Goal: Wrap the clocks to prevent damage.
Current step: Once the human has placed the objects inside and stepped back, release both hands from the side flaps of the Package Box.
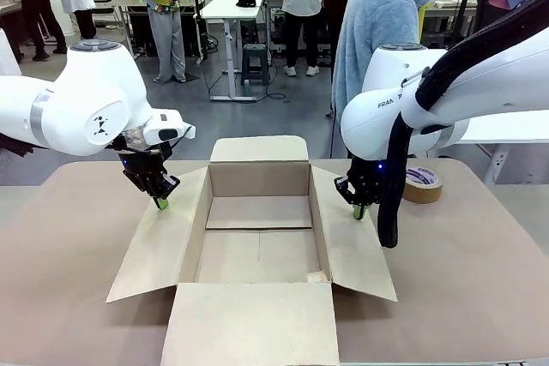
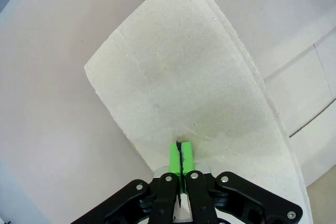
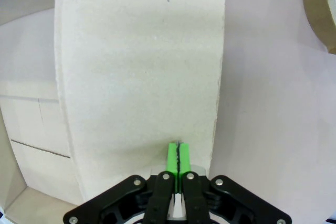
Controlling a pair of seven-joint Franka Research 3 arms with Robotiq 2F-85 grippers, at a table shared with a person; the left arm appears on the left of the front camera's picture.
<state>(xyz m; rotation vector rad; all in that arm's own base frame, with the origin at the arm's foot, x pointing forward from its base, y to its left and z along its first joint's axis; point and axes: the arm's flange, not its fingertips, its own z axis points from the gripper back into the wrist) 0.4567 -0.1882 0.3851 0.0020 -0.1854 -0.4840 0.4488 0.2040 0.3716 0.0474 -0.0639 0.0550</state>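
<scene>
An open cardboard box [image 1: 257, 179] stands in the middle of the table with all its flaps folded outward and a bare floor. The clocks are out of view. My left gripper [image 1: 161, 203] is shut, its green tips pointing down at the box's left flap [image 1: 159, 250] near that flap's outer edge. In the left wrist view the shut left gripper [image 2: 180, 148] holds nothing and sits against the flap [image 2: 178, 72]. My right gripper [image 1: 358, 211] is shut too, at the right flap [image 1: 353, 250]. The right wrist view shows the right gripper [image 3: 178, 150] pressed together over that flap [image 3: 142, 72].
A brown tape roll [image 1: 422, 183] lies on the table right of the box, seen also as a tape roll [image 3: 321, 9] in the right wrist view. A person in a light blue top [image 1: 382, 32] stands at the far side. The tan tabletop [image 1: 480, 280] surrounds the box.
</scene>
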